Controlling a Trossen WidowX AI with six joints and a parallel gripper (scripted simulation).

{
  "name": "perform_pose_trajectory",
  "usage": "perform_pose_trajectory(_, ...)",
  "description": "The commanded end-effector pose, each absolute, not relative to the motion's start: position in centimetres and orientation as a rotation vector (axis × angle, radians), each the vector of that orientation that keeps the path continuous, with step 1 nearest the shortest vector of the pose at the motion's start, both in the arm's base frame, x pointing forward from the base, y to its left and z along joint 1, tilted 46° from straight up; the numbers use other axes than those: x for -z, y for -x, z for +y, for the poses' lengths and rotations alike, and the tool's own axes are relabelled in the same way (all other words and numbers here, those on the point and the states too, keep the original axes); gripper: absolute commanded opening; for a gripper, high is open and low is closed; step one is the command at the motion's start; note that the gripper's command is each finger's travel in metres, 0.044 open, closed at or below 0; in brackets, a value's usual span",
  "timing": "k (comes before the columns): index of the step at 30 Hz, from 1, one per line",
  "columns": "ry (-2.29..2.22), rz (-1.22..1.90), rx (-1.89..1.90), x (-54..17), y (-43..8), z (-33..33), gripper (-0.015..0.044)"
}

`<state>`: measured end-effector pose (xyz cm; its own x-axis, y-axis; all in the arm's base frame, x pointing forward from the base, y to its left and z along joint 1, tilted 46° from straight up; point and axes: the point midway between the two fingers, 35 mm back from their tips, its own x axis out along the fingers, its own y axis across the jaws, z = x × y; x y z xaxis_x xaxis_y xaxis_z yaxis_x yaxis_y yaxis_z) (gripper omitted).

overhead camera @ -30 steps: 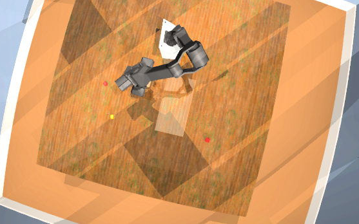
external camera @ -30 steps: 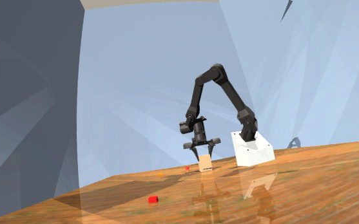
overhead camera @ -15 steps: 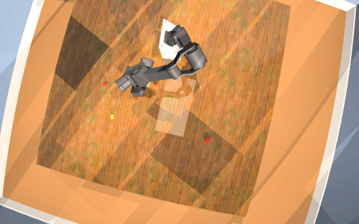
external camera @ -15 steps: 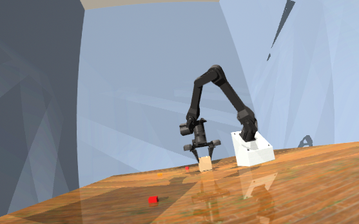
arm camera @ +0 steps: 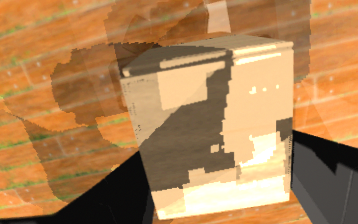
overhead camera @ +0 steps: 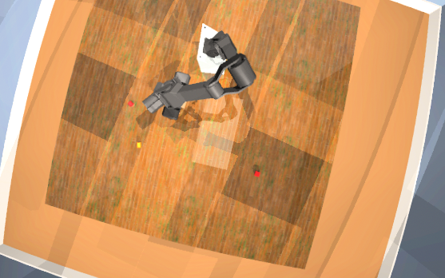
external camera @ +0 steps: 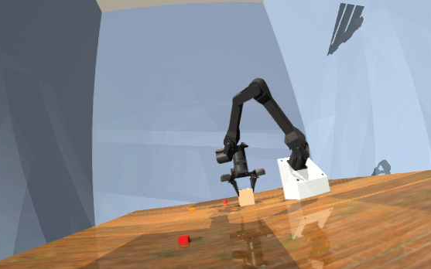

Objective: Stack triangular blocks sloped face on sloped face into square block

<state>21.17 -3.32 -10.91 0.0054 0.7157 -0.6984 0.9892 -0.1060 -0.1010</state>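
Observation:
My gripper [external camera: 245, 191] [arm camera: 211, 143] points down and is shut on a tan triangular block [arm camera: 260, 110], with a finger at each side. The block's broad flat face is uppermost in the wrist view. The other tan triangular block [arm camera: 250, 40] shows only as a narrow, slightly skewed strip beyond the held block's far edge. In the exterior view the two look like one nearly square tan shape low over the table; its seam and any gap cannot be made out. In the top view the arm hides nearly all of both. The sloped faces are hidden.
A red block [overhead camera: 130, 104] [external camera: 224, 202] and a yellow block [overhead camera: 139, 144] [external camera: 192, 209] lie near the gripper's side of the table. Another red block [overhead camera: 257, 173] [external camera: 183, 240] lies farther off. The white arm base [overhead camera: 211, 65] [external camera: 312, 187] stands behind.

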Motion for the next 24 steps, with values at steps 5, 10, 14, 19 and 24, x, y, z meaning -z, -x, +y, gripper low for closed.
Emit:
perform_pose_trajectory(5,-1.880,1.747,0.874,10.89,-21.22,-3.24,0.0000)
perform_pose_trajectory(10,-1.881,1.748,0.877,10.89,-21.22,-3.23,0.0000)
perform_pose_trajectory(14,-1.881,1.749,0.879,10.88,-21.21,-3.22,0.0000)
perform_pose_trajectory(19,-1.882,1.750,0.880,10.89,-21.20,-3.21,0.0000)
perform_pose_trajectory(24,-1.882,1.750,0.880,10.94,-21.20,-3.19,0.0000)
